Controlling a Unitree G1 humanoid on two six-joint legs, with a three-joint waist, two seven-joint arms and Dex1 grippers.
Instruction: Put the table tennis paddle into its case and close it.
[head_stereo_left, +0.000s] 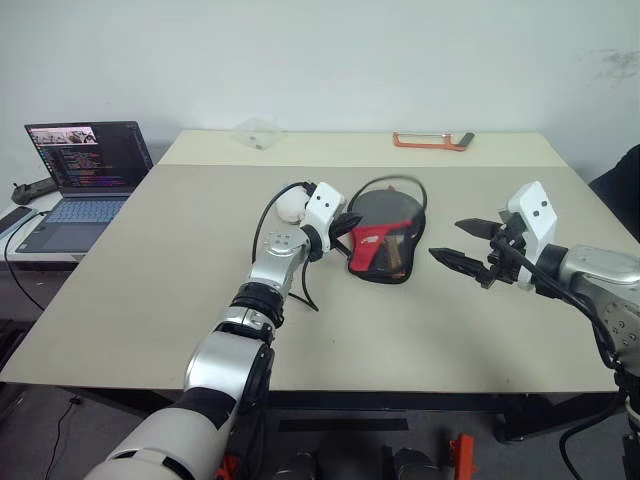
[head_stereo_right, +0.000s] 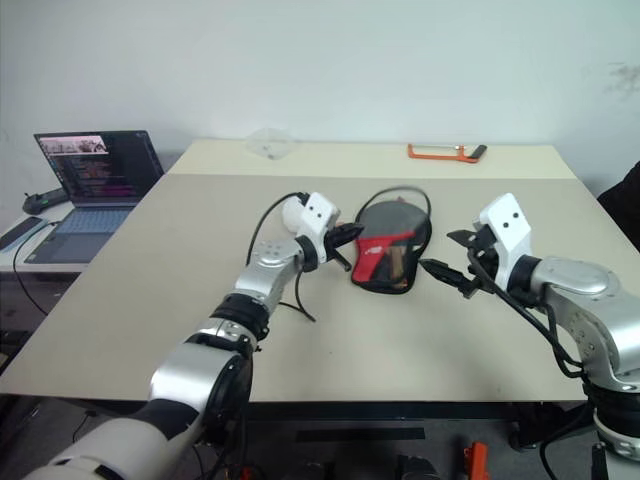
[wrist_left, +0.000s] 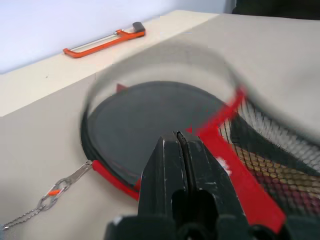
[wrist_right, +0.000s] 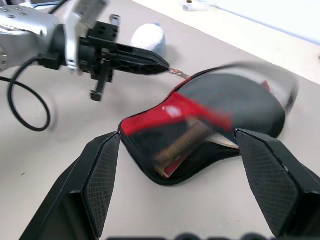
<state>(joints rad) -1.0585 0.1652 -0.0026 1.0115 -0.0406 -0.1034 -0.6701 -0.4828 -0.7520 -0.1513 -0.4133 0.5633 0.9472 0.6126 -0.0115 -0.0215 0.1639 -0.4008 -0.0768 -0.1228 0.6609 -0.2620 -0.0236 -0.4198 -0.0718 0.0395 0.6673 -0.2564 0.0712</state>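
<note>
The black case (head_stereo_left: 371, 240) with its red mesh panel lies mid-table, its zipper edge standing up as a loose loop. Inside it is the table tennis paddle, its light-wood handle (wrist_right: 181, 145) showing through the mesh and its dark round face (wrist_left: 150, 110) showing at the open side. My left gripper (head_stereo_left: 352, 222) is shut and level at the case's left edge, just above it (wrist_left: 180, 139). I see nothing clamped between its fingers. A silver zipper pull with a chain (wrist_left: 56, 191) lies on the table beside the case. My right gripper (head_stereo_left: 447, 240) hangs open to the right of the case, apart from it.
A small grey-white round pouch (head_stereo_left: 290, 205) sits just left of the left gripper. An orange hacksaw (head_stereo_left: 432, 140) and a clear plastic piece (head_stereo_left: 255, 132) lie at the table's far edge. An open laptop (head_stereo_left: 85, 170) stands on a side table to the left.
</note>
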